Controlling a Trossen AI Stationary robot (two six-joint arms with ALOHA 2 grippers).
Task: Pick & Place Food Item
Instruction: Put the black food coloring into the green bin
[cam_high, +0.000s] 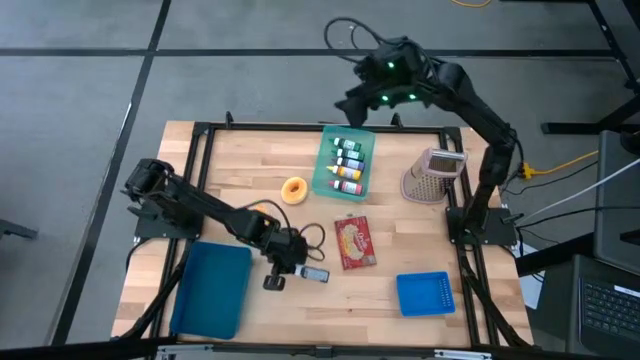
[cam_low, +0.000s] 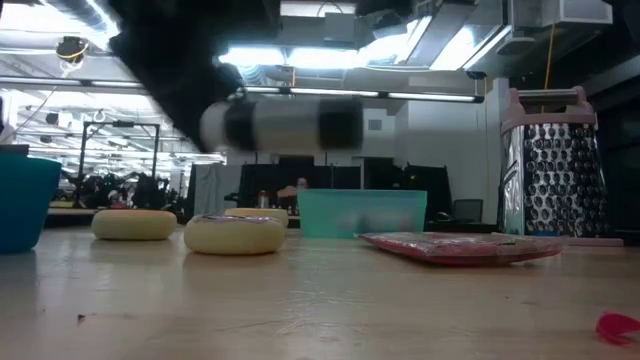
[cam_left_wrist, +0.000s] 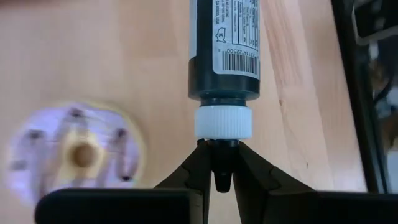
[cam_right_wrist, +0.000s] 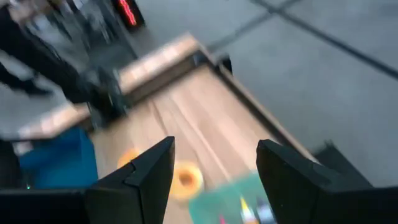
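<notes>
Dark, white-capped bottle (cam_left_wrist: 225, 56) — left gripper (cam_left_wrist: 222, 167) clamped on its nozzle; right gripper (cam_right_wrist: 214, 168) spread apart.

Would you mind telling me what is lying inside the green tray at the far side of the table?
The green tray holds a row of small bottles with different coloured contents, side by side. Whatever lies beneath them is covered.

The bottle (cam_left_wrist: 224, 56) in the left gripper (cam_left_wrist: 222, 163) is dark with a white cap and white label. Beside it, the donut (cam_left_wrist: 78, 152) has pale lilac icing.
</notes>
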